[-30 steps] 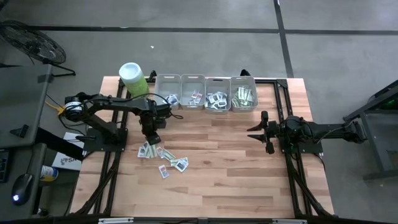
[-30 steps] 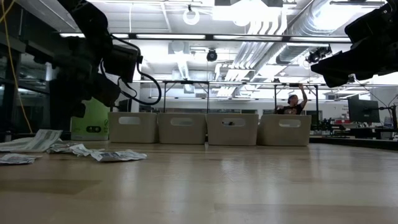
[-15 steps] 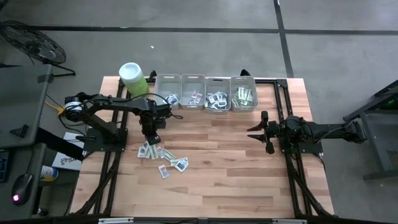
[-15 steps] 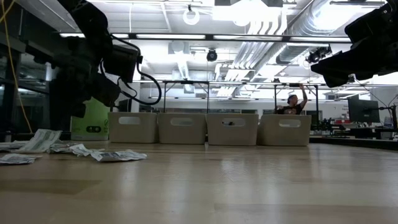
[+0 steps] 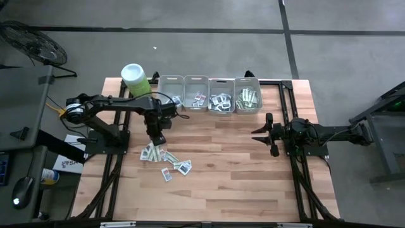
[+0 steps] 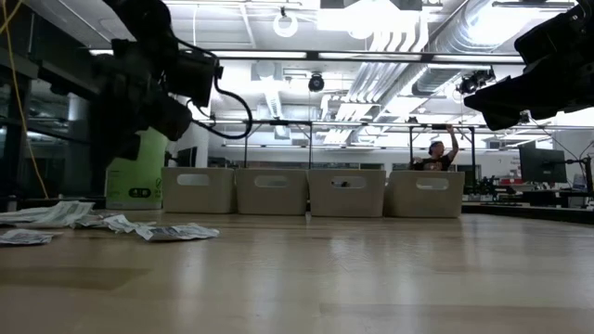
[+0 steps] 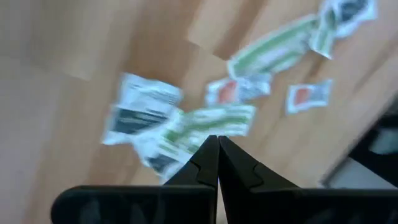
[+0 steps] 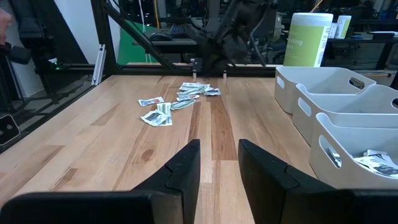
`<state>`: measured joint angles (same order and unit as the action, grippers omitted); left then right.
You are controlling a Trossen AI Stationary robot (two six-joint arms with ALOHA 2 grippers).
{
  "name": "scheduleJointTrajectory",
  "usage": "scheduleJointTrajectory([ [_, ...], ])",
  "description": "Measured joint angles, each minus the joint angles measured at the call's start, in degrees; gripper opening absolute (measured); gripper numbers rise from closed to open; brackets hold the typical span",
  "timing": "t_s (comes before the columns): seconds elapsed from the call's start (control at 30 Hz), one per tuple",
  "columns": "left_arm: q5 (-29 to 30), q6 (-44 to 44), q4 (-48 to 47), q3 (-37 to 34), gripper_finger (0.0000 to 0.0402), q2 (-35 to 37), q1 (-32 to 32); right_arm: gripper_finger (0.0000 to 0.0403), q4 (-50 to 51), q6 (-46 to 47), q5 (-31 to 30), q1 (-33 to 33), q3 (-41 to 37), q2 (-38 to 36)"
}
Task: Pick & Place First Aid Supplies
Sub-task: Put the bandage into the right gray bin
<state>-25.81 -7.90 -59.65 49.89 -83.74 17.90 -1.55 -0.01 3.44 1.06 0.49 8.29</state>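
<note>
- The step in hand looks like a pick from the loose pile of first aid packets [image 5: 166, 161], which lies on the tabletop toward its left edge, in front of the bins.
- The left gripper [image 5: 156, 136] hangs just above the pile's back end, its fingers [image 7: 208, 163] pressed together; nothing shows between them, so the grab seems to have come up empty.
- Next move, as I judge it: part the fingers, drop onto one packet and pinch it, then carry it to a bin.
- The right gripper [image 5: 266, 133] waits near the right edge, fingers apart, holding nothing.
- Four grey bins [image 5: 209, 85] line the back edge, with packets already in them.
- A lime-green canister [image 5: 135, 79] stands at the back-left corner, close to the carry path.
</note>
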Motion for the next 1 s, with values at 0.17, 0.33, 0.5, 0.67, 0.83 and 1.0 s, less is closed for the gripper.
scheduleJointTrajectory([
  [0.17,1.13,-3.53,0.75,-1.16,0.0008,-0.25,-3.27,0.0103,-0.02,0.00,0.01,0.00,0.00,0.00],
  [0.33,2.95,-9.38,3.98,-1.16,0.0054,-0.51,-6.06,0.0103,-0.01,0.00,-0.02,0.02,0.00,-0.02],
  [0.5,5.32,-13.81,5.54,-1.16,0.0143,-1.81,-6.72,0.0103,-0.01,0.00,0.01,0.00,0.00,-0.02],
  [0.67,5.21,-16.40,5.50,-1.18,0.0210,-3.45,-6.72,0.0103,0.00,0.00,-0.02,0.02,0.00,-0.02],
  [0.83,5.56,-16.68,5.12,-1.20,0.0226,-3.52,-6.69,0.0103,-0.02,0.00,-0.02,0.00,0.00,-0.01],
  [1.0,5.74,-17.47,1.65,-1.20,0.0227,-3.52,-6.69,0.0103,-0.01,0.00,-0.01,0.01,0.00,-0.01],
])
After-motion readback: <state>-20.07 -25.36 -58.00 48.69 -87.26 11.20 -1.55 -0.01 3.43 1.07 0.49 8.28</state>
